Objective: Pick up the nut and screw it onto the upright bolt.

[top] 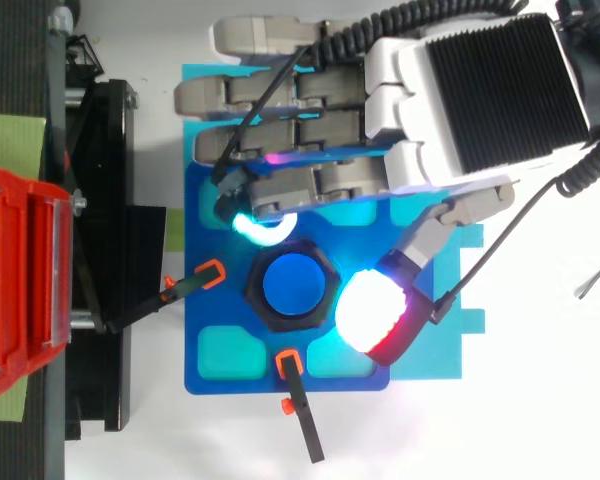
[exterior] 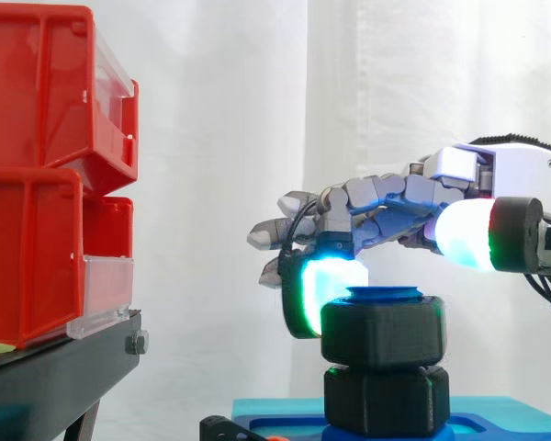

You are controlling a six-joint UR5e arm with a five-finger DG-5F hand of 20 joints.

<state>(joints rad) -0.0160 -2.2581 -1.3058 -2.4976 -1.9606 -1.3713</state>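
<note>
- The hand (top: 460, 90) is half open, gripping nothing: one glowing pad (exterior: 312, 294) touches the nut's (exterior: 383, 333) side, thumb (exterior: 464, 234) above it.
- The nut sits on the bolt (top: 293, 285) under the hand, with a second nut (exterior: 386, 400) just below.
- Red bins (exterior: 37, 165) stand beyond the hand.

so the hand (exterior: 496, 175) has a white plastic shell with a black ribbed panel across the back; fingers (exterior: 376, 197) are chunky grey segmented links; fingertips (exterior: 323, 296) are fat glowing pads, one cyan-green; the thumb pad (top: 373, 313) glows white, red at the rim from above, with a black collar behind it
</note>
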